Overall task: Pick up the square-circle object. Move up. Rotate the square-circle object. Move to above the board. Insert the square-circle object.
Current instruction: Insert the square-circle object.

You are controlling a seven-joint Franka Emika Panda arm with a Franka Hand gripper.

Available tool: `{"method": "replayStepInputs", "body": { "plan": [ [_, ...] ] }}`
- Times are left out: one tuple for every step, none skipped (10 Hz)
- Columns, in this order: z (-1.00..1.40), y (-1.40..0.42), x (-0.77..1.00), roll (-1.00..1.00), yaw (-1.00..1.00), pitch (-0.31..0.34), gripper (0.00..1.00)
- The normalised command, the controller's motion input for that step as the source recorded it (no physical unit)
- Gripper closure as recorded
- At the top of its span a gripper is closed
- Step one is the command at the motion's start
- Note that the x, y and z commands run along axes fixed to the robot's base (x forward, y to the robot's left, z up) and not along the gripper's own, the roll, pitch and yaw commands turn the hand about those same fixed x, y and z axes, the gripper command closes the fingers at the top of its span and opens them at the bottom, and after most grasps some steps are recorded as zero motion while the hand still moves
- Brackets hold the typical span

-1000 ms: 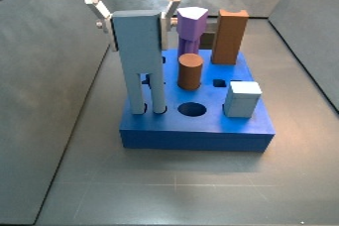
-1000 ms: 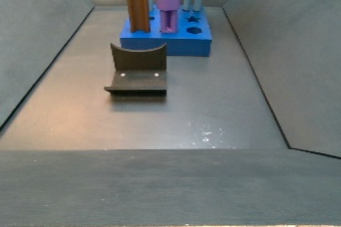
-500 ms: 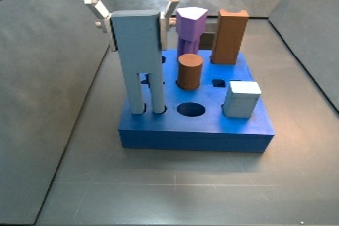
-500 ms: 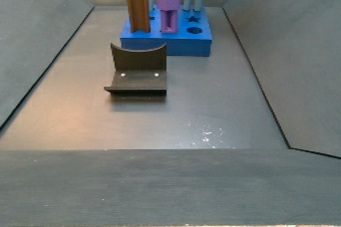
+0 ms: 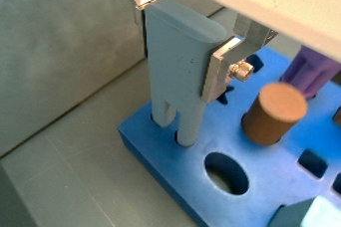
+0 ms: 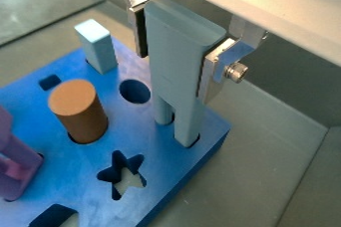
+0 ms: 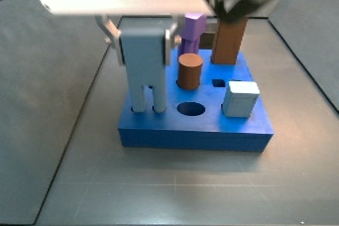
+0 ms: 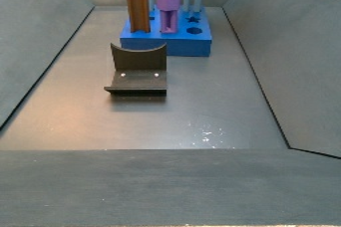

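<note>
Dull grey floor [image 8: 173, 121], sloping grey side walls [image 8: 47, 67], soft glare

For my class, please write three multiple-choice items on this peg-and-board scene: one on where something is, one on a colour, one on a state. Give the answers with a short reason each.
1. Where is the lower end of the long grey-blue peg?
A. On the bare floor beside the fixture
B. At a corner of the blue board
C. Lying flat on top of the purple piece

2. What colour is the short round cylinder standing on the board?
A. Orange-brown
B. Green
C. White

3. How does the gripper stand?
A. Open, far from every piece
B. Shut on the peg
C. Shut on the pale cube

Answers
1. B: both wrist views show the peg's narrow end down at the board's corner.
2. A: in a side view and both wrist views it is orange-brown.
3. B: both wrist views show the silver fingers pressed against the upright peg's two sides.
</note>
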Motion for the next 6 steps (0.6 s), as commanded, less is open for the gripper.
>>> {"method": "replayStepInputs", "body": {
  "plan": [
    [-0.69,-0.16,0.07,0.16,-0.23,-0.003,1.00],
    [-0.75,-0.12,0.07,0.13,-0.21,-0.030,1.00],
    [-0.65,-0.06,0.07,0.08,-0.15,-0.054,1.00],
    [-0.21,0.00,0.00,0.00,-0.13,-0.083,1.00],
    [-0.02,0.00,0.00,0.00,0.00,-0.043,1.00],
    [0.00,0.00,0.00,0.00,0.00,0.000,1.00]
  ]
}}
